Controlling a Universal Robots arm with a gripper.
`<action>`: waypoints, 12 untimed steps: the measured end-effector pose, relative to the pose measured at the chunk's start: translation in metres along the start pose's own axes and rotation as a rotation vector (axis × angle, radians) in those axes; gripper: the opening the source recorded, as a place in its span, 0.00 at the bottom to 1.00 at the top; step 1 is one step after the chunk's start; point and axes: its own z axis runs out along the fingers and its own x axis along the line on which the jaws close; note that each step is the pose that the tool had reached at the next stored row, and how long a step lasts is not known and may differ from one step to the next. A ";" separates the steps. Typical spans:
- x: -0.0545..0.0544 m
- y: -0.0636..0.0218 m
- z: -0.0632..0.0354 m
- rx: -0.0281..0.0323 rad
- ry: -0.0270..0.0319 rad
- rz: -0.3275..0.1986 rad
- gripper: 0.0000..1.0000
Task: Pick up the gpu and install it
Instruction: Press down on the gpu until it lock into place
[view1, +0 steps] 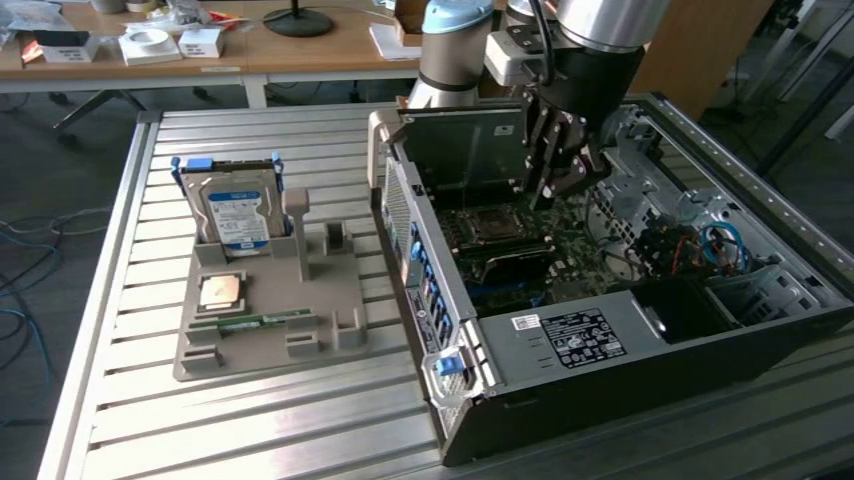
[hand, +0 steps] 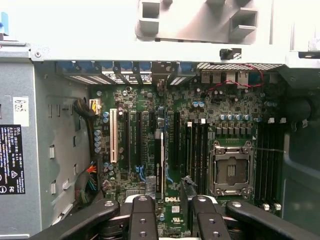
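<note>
1. Power supply box (view1: 574, 335) with a printed label sits at the near end of the open computer case (view1: 441, 300), which lies on its side on the slatted metal counter (view1: 134, 400).
2. Robot arm (view1: 601, 30) reaches down from the far side into the open case, above the motherboard (hand: 150, 150).
3. Gripper (hand: 174, 200), seen in the exterior view at (view1: 561, 185), hangs just over the board. Its black fingers (hand: 143, 215) are part open and empty above the gpu (hand: 188, 190), a thin dark card seen edge-on between them in the wrist view.
4. The gpu stands upright on the board among the expansion slots, between the white slot (hand: 113, 136) and the processor socket (hand: 231, 170). Whether its lower edge is fully seated in a slot cannot be told.
5. The processor socket has a metal frame and lies beside the banks of dark memory slots.
6. Grey holder tray (view1: 267, 330) rests on the counter to the exterior view's left of the case, well apart from the gripper.
7. Hard drive (view1: 240, 215), silver with a blue label, stands upright at the far end of the tray.
8. Processor chip (view1: 220, 292) lies flat in the tray, near the drive.
9. Green memory stick (view1: 260, 322) lies in a groove just nearer than the chip.
</note>
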 end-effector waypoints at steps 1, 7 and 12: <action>0.000 0.0000 0.0000 0.0000 0.0000 0.000 0.34; 0.000 0.0000 0.0000 0.0000 0.0000 0.000 0.20; 0.000 0.0000 0.0000 0.0000 0.0000 0.000 0.11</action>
